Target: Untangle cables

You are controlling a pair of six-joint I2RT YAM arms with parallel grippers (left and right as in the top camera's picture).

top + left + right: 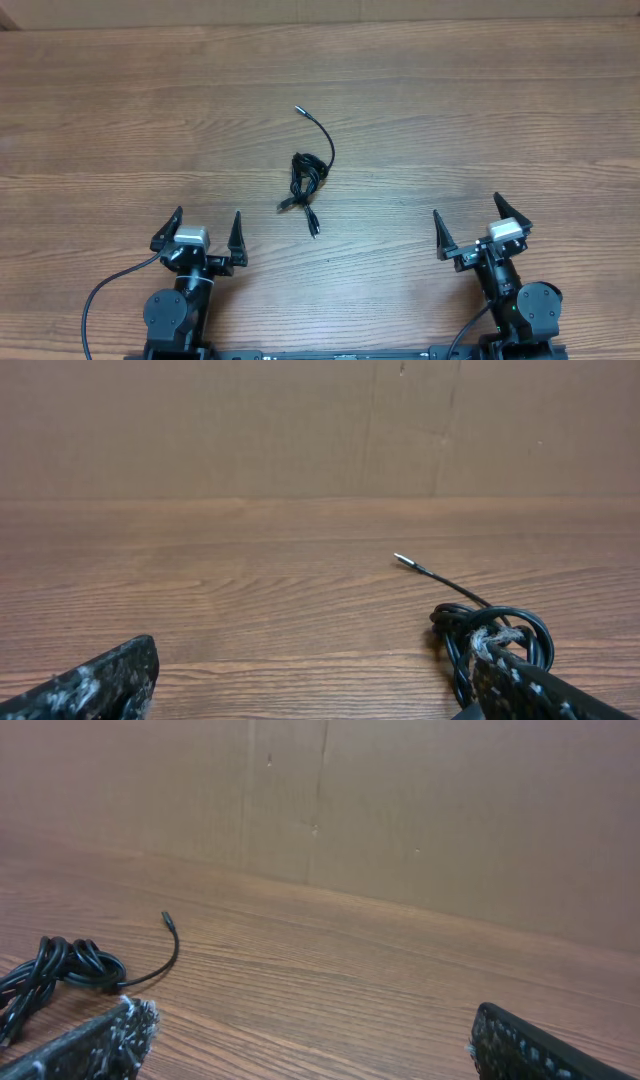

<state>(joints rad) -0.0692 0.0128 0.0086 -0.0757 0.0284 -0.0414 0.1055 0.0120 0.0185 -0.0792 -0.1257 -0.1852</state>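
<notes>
Brown wood-grain table (480,100) fills the overhead view, and a plain brown wall (200,420) stands behind it in both wrist views. Two claws wait at the near edge. The left gripper (208,212) has its two fingers spread wide with nothing between them. The right gripper (466,204) is equally wide and empty. Farther out on the table, between the two but nearer the left one, lie the cables (308,175), one small knotted black bundle touching neither claw. Three loose ends leave it: one long strand curving to the far side and ending in a metal-tipped plug (298,108), and two short ones pointing toward the arms. How many separate cords make up the knot cannot be told
</notes>
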